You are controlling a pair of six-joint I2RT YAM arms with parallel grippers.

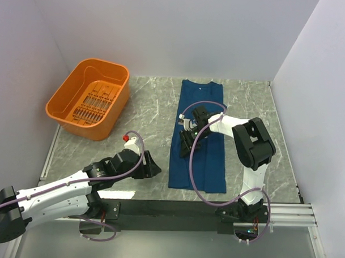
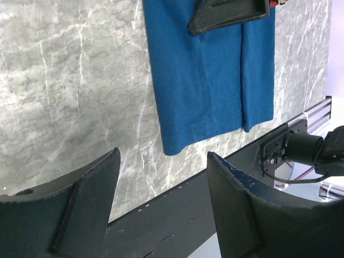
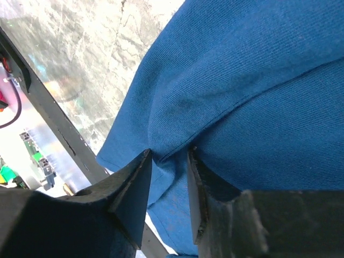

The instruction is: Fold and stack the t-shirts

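The blue t-shirt point(image 1: 201, 164) lies on the marble table point(image 1: 150, 105), folded lengthwise into a long narrow strip with its collar at the far end; no print shows. My right gripper point(image 1: 186, 142) is at the strip's left edge, about halfway along. In the right wrist view its jaws point(image 3: 169, 153) stand close together on a raised fold of the shirt point(image 3: 242, 64), and creases run out from the pinch. My left gripper point(image 1: 154, 167) is open and empty, low over the table left of the shirt's near corner. In the left wrist view point(image 2: 162, 156) the shirt point(image 2: 204, 80) lies ahead of it.
An orange plastic basket point(image 1: 113, 113) stands at the far left of the table. A black rail point(image 1: 175, 211) runs along the table's near edge. White walls close in the left, far and right sides.
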